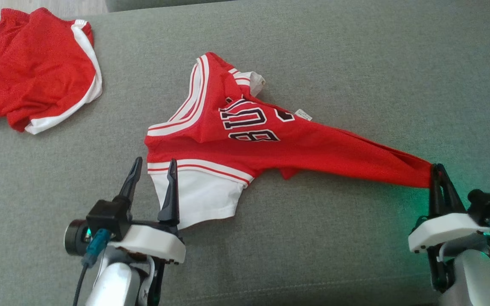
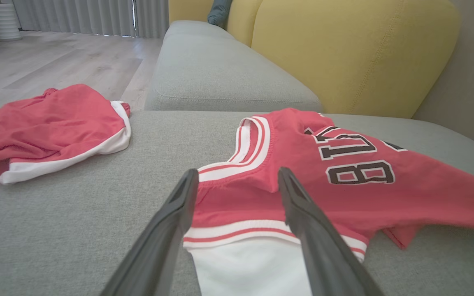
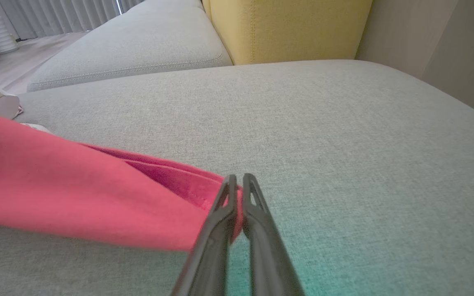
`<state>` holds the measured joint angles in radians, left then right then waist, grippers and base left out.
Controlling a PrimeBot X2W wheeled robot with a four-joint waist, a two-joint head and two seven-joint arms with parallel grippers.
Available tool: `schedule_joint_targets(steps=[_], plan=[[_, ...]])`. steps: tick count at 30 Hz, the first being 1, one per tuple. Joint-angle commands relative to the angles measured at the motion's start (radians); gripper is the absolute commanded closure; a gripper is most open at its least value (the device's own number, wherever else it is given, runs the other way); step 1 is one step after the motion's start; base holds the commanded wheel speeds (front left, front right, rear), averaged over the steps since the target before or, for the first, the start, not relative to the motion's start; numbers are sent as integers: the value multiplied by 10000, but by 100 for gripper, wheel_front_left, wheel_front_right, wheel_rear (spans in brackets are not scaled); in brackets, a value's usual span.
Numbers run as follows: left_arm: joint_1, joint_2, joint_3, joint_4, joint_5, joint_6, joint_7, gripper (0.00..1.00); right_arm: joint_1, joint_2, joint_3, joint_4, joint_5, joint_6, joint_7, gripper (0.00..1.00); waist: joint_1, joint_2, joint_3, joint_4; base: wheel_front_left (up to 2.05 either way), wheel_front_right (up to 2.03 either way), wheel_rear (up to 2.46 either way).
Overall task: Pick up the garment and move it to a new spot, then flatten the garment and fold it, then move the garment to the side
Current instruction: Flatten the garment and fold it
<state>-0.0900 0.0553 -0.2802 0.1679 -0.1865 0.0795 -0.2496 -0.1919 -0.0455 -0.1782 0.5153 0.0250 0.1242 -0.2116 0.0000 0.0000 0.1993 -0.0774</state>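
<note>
The garment [image 1: 249,140] is a red jersey with white trim and dark lettering, lying crumpled on the grey sofa seat [image 1: 313,51]. Its right end is pulled into a taut tail, and my right gripper [image 1: 435,170] is shut on that tip. In the right wrist view the red cloth [image 3: 97,189] is pinched between the right gripper [image 3: 239,181]. My left gripper [image 1: 153,163] stands open over the jersey's near-left white corner. In the left wrist view the left gripper [image 2: 237,179] straddles the striped hem of the garment [image 2: 344,181].
A second red and white garment [image 1: 36,68] lies bunched at the seat's far left, also seen as a red heap [image 2: 52,127]. Yellow back cushions [image 2: 344,53] and a wooden floor [image 2: 56,61] lie beyond the seat.
</note>
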Motion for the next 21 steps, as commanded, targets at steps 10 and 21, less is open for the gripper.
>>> schedule_joint_targets(steps=[10, 21], plan=[[-237, -23, 338, -54, -335, -95, -122, 0, 23, -47, 557, -62, -148, 65, -259, 0, 0, 0, -187, 95, 0, 0, 0], [151, -41, 511, -151, -803, -94, -122, 0, 468, -47, 1100, -2087, -25, 65, -491, 0, 0, 0, -1238, 59, 0, 0, 0]])
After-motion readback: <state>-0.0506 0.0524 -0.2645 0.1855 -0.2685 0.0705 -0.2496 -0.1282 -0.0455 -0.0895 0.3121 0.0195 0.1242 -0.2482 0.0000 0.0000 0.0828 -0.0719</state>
